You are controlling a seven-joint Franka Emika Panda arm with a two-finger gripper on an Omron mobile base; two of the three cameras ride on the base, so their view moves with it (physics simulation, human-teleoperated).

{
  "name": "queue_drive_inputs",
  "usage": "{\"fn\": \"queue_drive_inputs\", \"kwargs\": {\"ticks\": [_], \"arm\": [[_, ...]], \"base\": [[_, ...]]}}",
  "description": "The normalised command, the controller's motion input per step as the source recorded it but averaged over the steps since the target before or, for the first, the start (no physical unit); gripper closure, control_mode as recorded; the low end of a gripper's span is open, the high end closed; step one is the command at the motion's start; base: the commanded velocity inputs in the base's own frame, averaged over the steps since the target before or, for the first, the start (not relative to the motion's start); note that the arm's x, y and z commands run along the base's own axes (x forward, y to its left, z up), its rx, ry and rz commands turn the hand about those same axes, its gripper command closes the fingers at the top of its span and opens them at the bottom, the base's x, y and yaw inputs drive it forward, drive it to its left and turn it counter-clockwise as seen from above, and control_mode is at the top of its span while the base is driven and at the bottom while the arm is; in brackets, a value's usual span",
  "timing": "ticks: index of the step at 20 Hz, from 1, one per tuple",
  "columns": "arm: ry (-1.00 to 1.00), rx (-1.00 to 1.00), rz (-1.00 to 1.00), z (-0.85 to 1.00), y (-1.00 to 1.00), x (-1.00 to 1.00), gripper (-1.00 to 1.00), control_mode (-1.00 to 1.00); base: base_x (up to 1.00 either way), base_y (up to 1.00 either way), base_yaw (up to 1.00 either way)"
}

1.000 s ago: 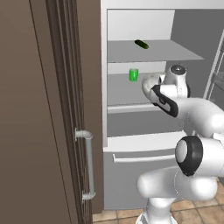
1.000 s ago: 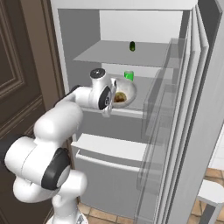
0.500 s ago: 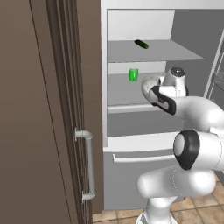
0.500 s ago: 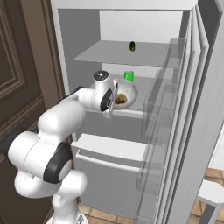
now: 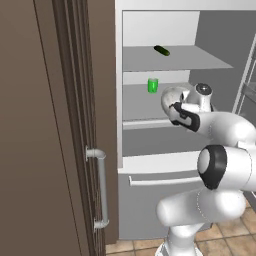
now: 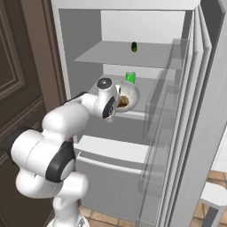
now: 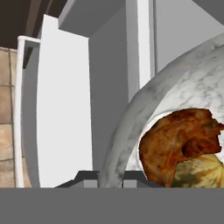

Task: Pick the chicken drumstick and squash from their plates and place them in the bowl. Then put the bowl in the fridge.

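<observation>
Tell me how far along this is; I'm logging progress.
Done: the drumstick and squash lie together in the bowl. In hand: the gripper holds the bowl's rim, carrying it at the middle shelf inside the open fridge, near a green can. Left: set the bowl on the shelf, release it and withdraw.

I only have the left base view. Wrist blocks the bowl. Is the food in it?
Observer: Yes. In the hand view the chicken drumstick lies inside the bowl, with the squash beneath it.
Operator: Is the bowl inside the fridge?
Observer: The right base view puts the bowl over the middle shelf of the fridge, in front of a green can.
Operator: Grip?
Observer: The fingers straddle the bowl's rim.
</observation>
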Motion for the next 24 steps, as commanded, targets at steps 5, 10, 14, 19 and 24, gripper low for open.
{"fn": "queue_drive_inputs", "kwargs": {"ticks": [5, 10, 14, 19, 24], "arm": [[-0.09, 0.01, 0.0, -0.1, 0.0, 0.14, 1.0, -1.0], [-0.04, 0.0, 0.0, -0.02, 0.0, 0.19, 1.0, -1.0], [0.0, 0.0, 0.0, 0.0, 0.0, 0.24, 1.0, -1.0], [0.0, 0.0, 0.0, 0.0, 0.0, 0.22, 1.0, -1.0], [0.0, 0.0, 0.0, 0.0, 0.0, 0.19, 1.0, -1.0]], "base": [[0.0, 0.0, 0.0], [0.0, 0.0, 0.0], [0.0, 0.0, 0.0], [0.0, 0.0, 0.0], [0.0, 0.0, 0.0]]}}
